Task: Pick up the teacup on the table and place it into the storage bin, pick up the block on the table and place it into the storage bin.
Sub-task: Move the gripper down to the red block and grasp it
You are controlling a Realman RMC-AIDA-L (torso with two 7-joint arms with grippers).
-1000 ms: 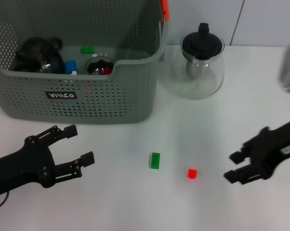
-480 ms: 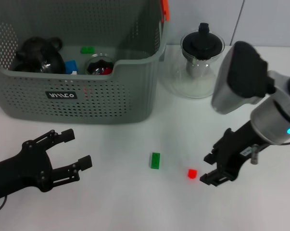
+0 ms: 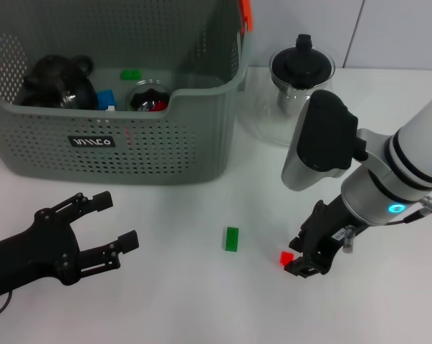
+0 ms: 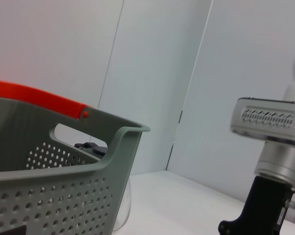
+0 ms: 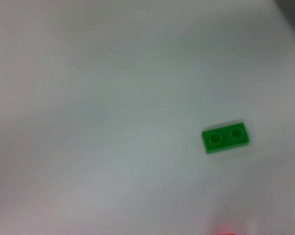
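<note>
The grey-green storage bin point(image 3: 115, 147) stands at the back left, and its perforated wall point(image 4: 64, 196) shows at the lower left of the left wrist view. Inside it a glass teacup point(image 3: 147, 97) rests by a black teapot point(image 3: 58, 80). A small red block point(image 3: 286, 257) lies on the white table. My right gripper point(image 3: 299, 256) is low over the table and open, its fingertips on either side of the red block's right edge. A green block point(image 3: 232, 239) lies a little to the left, also as the green block point(image 5: 225, 137) in the right wrist view. My left gripper point(image 3: 104, 222) hovers open at the front left, holding nothing.
A glass teapot point(image 3: 298, 93) with a black lid stands at the back, right of the bin and behind my right arm. A blue block point(image 3: 104, 97) and a green block point(image 3: 130, 74) lie in the bin. An orange tab point(image 3: 245, 14) sits on the bin's rim.
My right arm has swept in from the right edge and come down, bringing its open gripper up to the red block. The left gripper has not moved.
</note>
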